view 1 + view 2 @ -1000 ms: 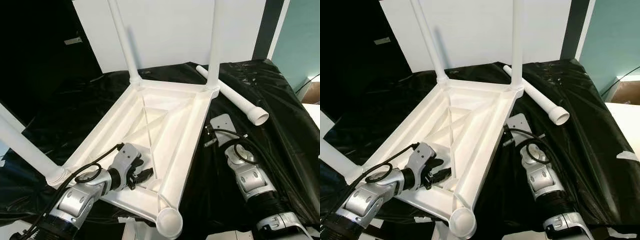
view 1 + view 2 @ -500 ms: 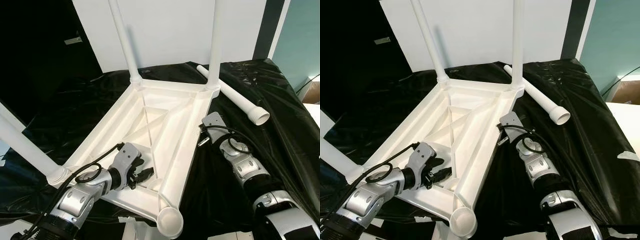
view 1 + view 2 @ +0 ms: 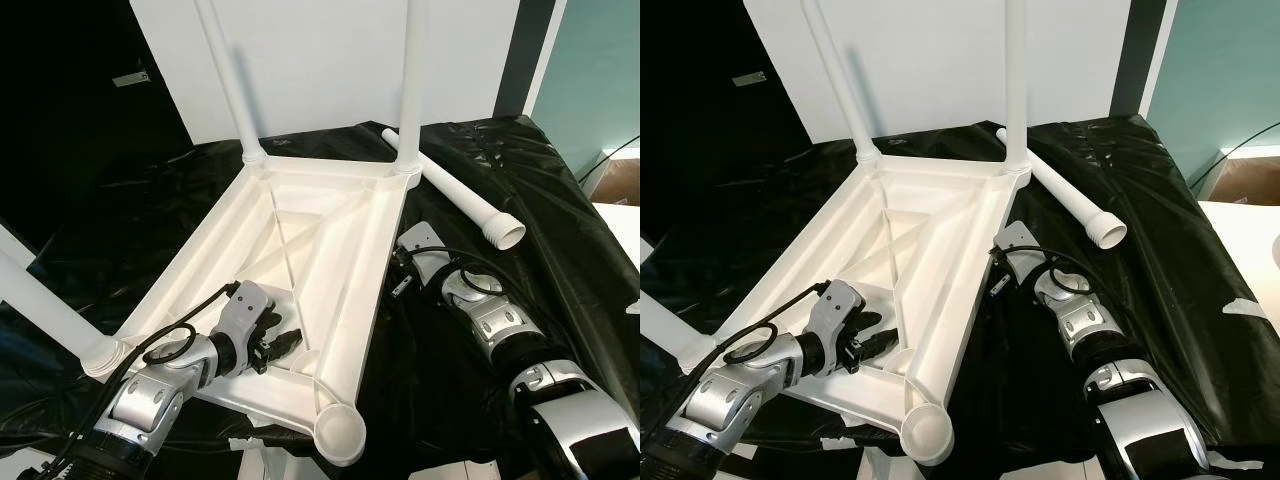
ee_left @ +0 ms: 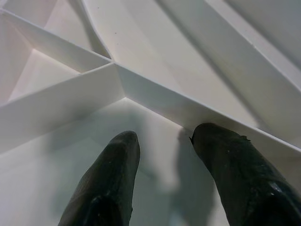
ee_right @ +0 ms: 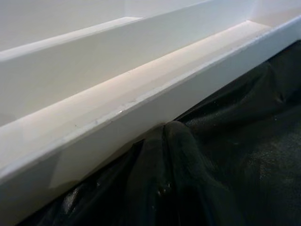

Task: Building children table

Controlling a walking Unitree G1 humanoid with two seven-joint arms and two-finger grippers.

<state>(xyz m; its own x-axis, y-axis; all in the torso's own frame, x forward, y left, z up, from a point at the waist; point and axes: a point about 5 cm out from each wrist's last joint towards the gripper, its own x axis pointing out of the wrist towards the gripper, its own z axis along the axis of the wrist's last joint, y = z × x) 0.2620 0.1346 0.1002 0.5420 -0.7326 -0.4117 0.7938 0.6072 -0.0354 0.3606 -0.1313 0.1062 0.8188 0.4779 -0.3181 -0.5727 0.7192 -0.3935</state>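
The white children's table (image 3: 250, 215) lies upside down on a black sheet. Two legs (image 3: 410, 80) stand upright at its far corners and a third (image 3: 40, 310) at the near left. The near right socket (image 3: 338, 437) is empty. A loose white leg (image 3: 465, 200) lies on the sheet to the right. My left gripper (image 3: 285, 340) is open inside the ribbed underside, fingertips (image 4: 124, 141) resting by a rib. My right gripper (image 3: 398, 272) is pressed low against the table's right side rail (image 5: 117, 108), where the rail meets the sheet.
Black plastic sheet (image 3: 540, 150) covers the work surface, with wrinkles around the table. A white panel (image 3: 330, 50) stands behind. At the right edge are a teal wall (image 3: 600, 70) and a white surface (image 3: 625, 225).
My right arm has reached forward and left until its gripper meets the table's right rail. The left gripper stays in place. The camera has shifted slightly.
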